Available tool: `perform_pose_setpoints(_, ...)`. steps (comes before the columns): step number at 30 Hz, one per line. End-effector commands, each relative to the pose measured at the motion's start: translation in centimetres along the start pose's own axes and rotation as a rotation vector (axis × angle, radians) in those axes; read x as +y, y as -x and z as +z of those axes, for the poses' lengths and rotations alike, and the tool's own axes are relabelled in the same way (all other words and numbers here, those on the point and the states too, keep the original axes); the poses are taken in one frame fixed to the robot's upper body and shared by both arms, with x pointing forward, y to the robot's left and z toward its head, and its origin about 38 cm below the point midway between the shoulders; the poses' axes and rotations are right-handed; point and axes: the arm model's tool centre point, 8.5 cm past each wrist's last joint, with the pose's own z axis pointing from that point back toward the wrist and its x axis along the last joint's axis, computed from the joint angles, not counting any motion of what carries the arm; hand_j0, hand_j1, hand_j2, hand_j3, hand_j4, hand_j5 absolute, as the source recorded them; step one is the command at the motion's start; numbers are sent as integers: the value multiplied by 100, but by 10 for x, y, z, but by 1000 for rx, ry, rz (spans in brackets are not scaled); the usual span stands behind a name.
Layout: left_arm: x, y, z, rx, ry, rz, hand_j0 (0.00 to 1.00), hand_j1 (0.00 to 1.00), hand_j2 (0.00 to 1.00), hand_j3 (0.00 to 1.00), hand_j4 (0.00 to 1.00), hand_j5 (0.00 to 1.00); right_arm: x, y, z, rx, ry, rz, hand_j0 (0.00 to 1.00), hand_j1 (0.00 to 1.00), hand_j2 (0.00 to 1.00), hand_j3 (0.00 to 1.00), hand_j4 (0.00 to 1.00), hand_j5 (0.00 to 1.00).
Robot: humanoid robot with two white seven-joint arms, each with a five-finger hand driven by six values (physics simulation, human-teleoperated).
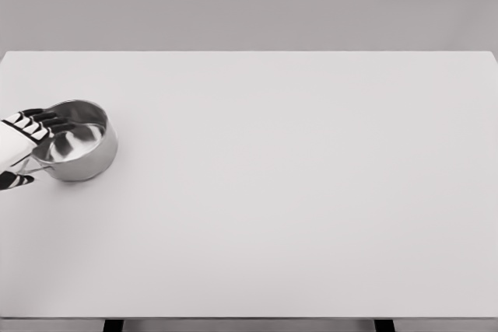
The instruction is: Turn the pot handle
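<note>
Presently the pot (78, 141) is seen standing upright on the counter (296, 207), far over at its left side and roughly midway between the front and back edges. The left hand (27, 141) comes in from the picture's left edge and is laid against the pot's left rim, its dark-tipped fingers (54, 124) extended over the rim and into the bowl, with the thumb lower, beside the wall; nothing is seen to be clasped, so the hand is judged to be spread rather than gripping. The handle (23, 166) appears to run from the pot's lower left wall toward the hand, but most of it is hidden beneath the palm, so its long axis can only be guessed. The right arm is not shown. Little room is left between pot and left counter edge, while wide bare surface lies to the right and front, where a swing of the handle would be least hindered.
</note>
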Motion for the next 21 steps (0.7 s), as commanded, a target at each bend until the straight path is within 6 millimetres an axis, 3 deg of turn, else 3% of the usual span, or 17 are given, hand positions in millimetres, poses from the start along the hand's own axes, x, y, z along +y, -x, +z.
perform_pose_setpoints(1,2,5,3,14,-1,0,100,100,100,100,100,100,0,0,0,0,0,0,100,100,100,100,100,100)
perform_pose_setpoints(10,-6,26,10,78,39,-12,100,100,100,100,100,100,0,0,0,0,0,0,100,100,100,100,100,100)
perform_pose_setpoints(21,-1,54,9,154,37,-31,100,100,100,100,100,100,0,0,0,1,0,0,100,100,100,100,100,100)
